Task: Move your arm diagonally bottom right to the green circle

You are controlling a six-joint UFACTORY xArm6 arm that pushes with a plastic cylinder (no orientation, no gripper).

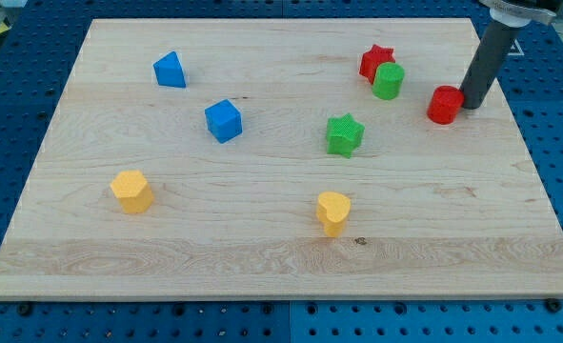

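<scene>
The pale wooden bench is seen resting on a blue perforated base. No hand is fitted to the arm; a straight dark rod is carried instead, so nothing is grasped and no opening can be reported. My tip is found at the view's upper right, touching or just beside the right flank of a red cylindrical block.

Blocks are logged next: a blue cube and a blue wedge-like block at the view's left, a yellow hexagonal block at lower left, a yellow heart-shaped block at bottom centre, a green star mid-board, and a red star touching the target.

The green circle, a short green cylinder, is located left of my tip and slightly higher, with the red cylindrical block between them.

Step in hand is judged to be the approach, not yet completed. A spot just below-right of the green circle is called for; the red cylindrical block must be skirted or it is likely to be shoved along.
</scene>
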